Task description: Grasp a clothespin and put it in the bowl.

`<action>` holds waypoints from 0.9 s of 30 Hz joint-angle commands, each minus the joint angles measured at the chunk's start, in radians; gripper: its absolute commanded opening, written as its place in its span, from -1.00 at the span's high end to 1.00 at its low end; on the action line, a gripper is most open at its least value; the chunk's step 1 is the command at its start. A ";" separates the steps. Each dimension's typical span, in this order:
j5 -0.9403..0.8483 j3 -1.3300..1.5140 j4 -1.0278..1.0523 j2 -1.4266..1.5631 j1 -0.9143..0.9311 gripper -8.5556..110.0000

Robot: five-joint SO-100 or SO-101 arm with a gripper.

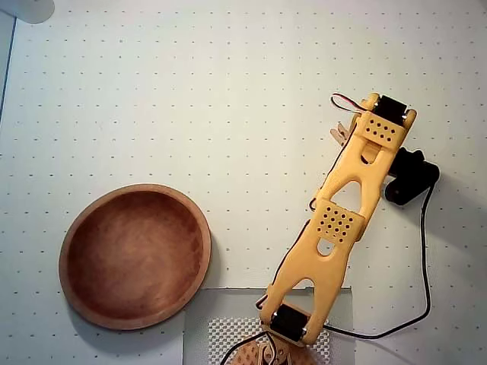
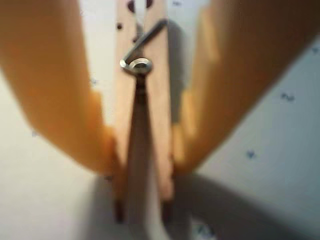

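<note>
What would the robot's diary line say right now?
gripper: jaws closed around clothespin | clothespin: away from mat, outside bowl | bowl: empty, left of arm in overhead view | step: grasping

In the wrist view the clothespin [image 2: 142,110] runs off the top edge, its lower tips blurred.

Overhead view: fixed above the table [image 1: 152,91], looking straight down, far enough off to take in the whole arm [image 1: 338,220], the bowl [image 1: 135,255] and much bare dotted surface.
Arm base: at the bottom edge of the overhead view, with the arm reaching up the picture.
Wrist view: rides on the gripper [image 2: 142,162], looks along its fingers [image 2: 55,95] toward the table, very near, partly blurred.
Wrist coverage: the fingers, the clothespin [image 2: 142,100] between them, a small patch of dotted surface.
Shared: the clothespin [image 1: 338,134] and the dotted table around it; the bowl shows only from overhead.
</note>
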 commanded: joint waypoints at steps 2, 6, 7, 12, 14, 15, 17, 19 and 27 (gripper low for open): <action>0.031 0.083 0.032 0.344 -0.054 0.91; 0.129 0.241 0.032 0.546 -0.135 0.91; 0.153 0.278 0.032 0.595 -0.158 0.91; 0.241 0.469 0.032 0.842 -0.291 0.91; 0.265 0.537 0.032 0.927 -0.345 0.91; 0.278 0.565 0.032 0.962 -0.368 0.91; 0.304 0.620 0.032 1.023 -0.423 0.91; 0.334 0.678 0.032 1.078 -0.489 0.91; 0.408 0.914 0.032 1.281 -0.729 0.90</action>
